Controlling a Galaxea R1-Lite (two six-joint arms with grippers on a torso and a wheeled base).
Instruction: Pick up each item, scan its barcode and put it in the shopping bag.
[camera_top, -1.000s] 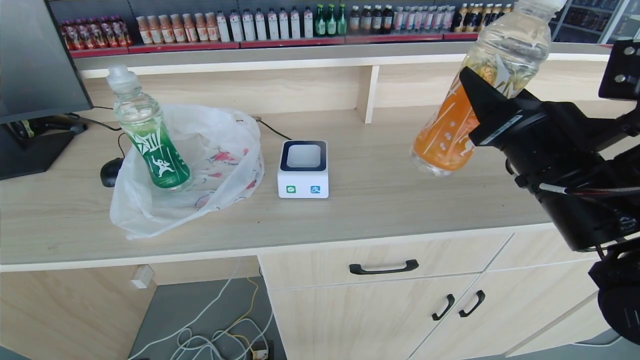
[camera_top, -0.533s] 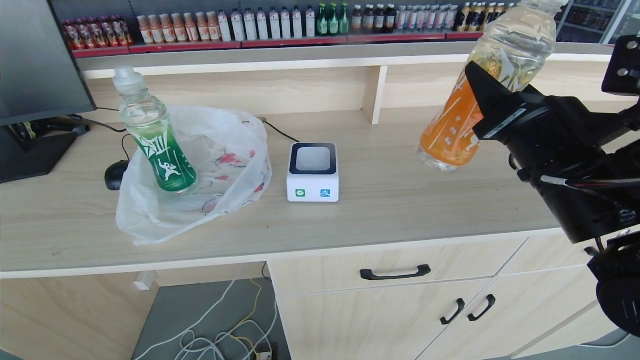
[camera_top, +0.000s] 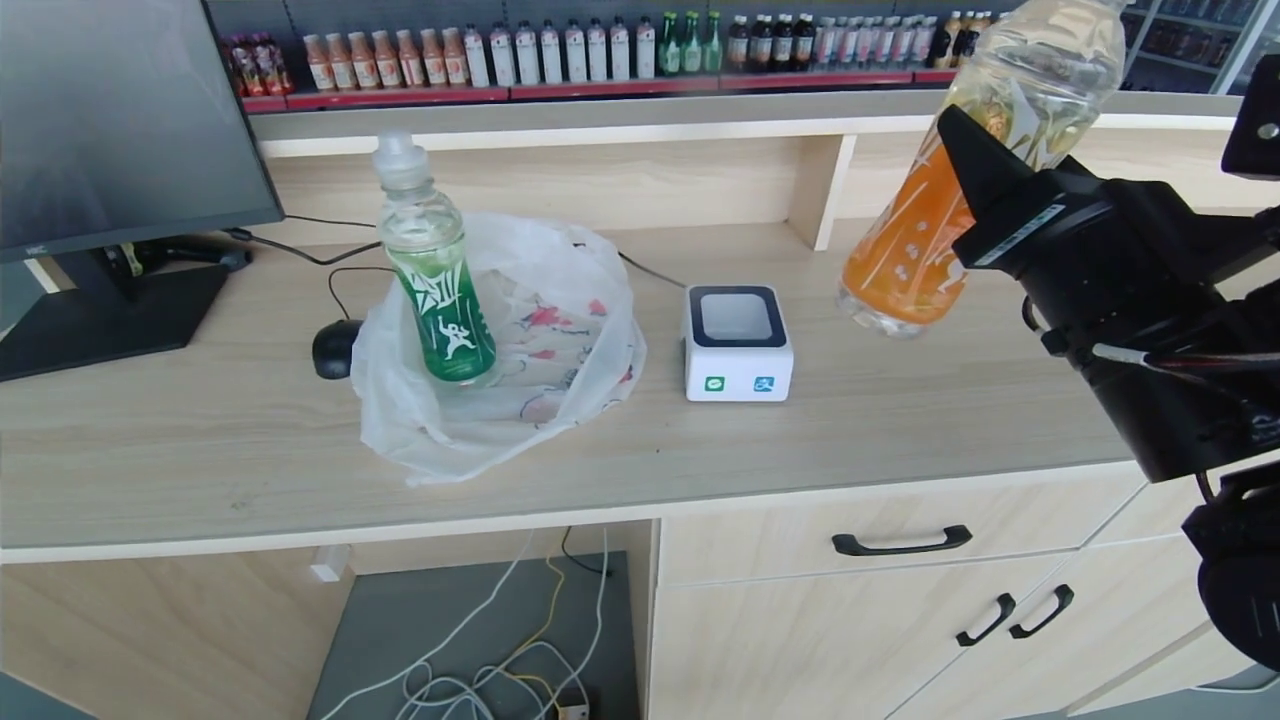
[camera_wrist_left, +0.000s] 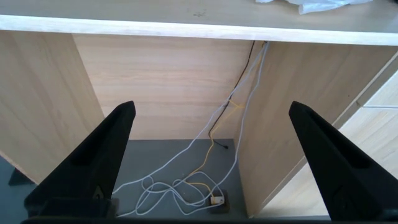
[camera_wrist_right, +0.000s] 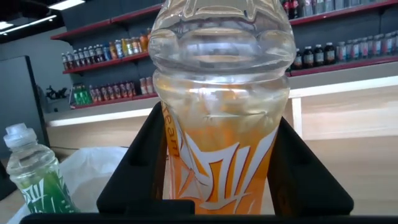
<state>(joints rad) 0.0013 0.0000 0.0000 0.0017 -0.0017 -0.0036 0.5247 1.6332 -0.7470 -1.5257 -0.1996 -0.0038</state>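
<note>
My right gripper (camera_top: 985, 165) is shut on an orange-labelled bottle (camera_top: 950, 200) and holds it tilted in the air, above the counter to the right of the white scanner box (camera_top: 738, 343). In the right wrist view the orange bottle (camera_wrist_right: 221, 124) sits between the two black fingers (camera_wrist_right: 134, 171). A green-labelled bottle (camera_top: 435, 270) stands upright in the open white shopping bag (camera_top: 540, 340), left of the scanner; the green bottle (camera_wrist_right: 34, 177) also shows in the right wrist view. My left gripper (camera_wrist_left: 211, 146) hangs open below the counter edge, holding nothing.
A monitor (camera_top: 120, 110) on its stand and a black mouse (camera_top: 333, 347) are at the counter's left. A raised back ledge with a divider (camera_top: 820, 190) runs behind. Drawers with black handles (camera_top: 900, 545) sit below; cables (camera_wrist_left: 211, 180) lie on the floor.
The whole head view has shifted, so counter things appear further right. The orange bottle stays in my right gripper at about the same place.
</note>
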